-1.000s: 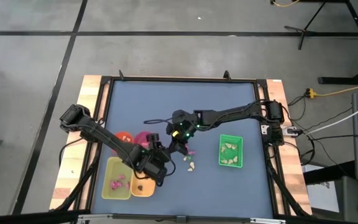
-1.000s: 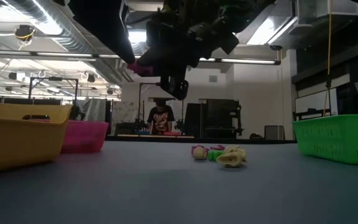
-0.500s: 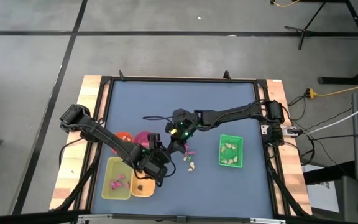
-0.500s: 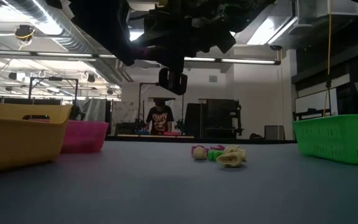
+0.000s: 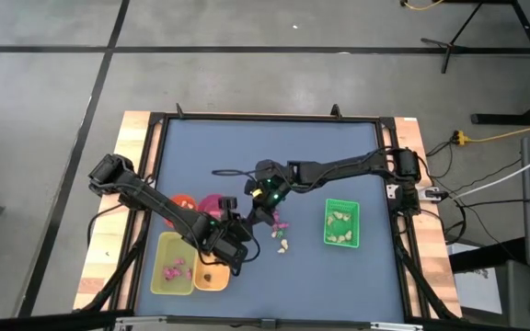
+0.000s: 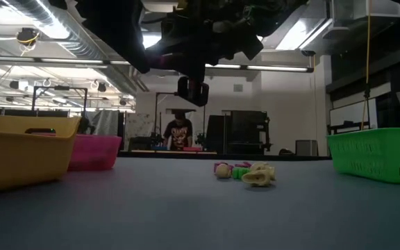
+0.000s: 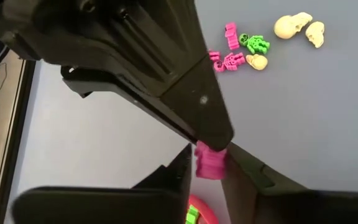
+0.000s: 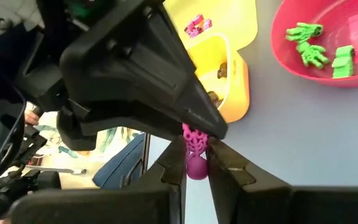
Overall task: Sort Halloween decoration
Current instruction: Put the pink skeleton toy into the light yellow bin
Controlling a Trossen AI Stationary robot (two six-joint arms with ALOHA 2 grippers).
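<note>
Left hand (image 7: 209,163) is closing on the magenta figure trinket (image 7: 209,162) that the right hand holds, pinched between the two fingertips, its long axis running along the fingers. In the high view this hand (image 5: 231,221) sits over the worktop (image 5: 339,147) near the pink bowl (image 5: 212,202) and the yellow tray (image 5: 175,267).

Right hand (image 8: 196,157) is closed on the same magenta figure trinket (image 8: 195,158), which stands lengthwise between the fingertips, rounded end toward the wrist. In the high view it (image 5: 267,210) hangs just beside the loose pile.

Loose pile (image 7: 263,42) on the worktop: magenta pieces, a green skeleton figure (image 7: 254,43), cream skulls (image 7: 298,26). They lie flat and well apart from the left hand.

Pink bowl holds green pieces (image 8: 309,50). Green tray (image 5: 342,223) holds cream pieces.
</note>
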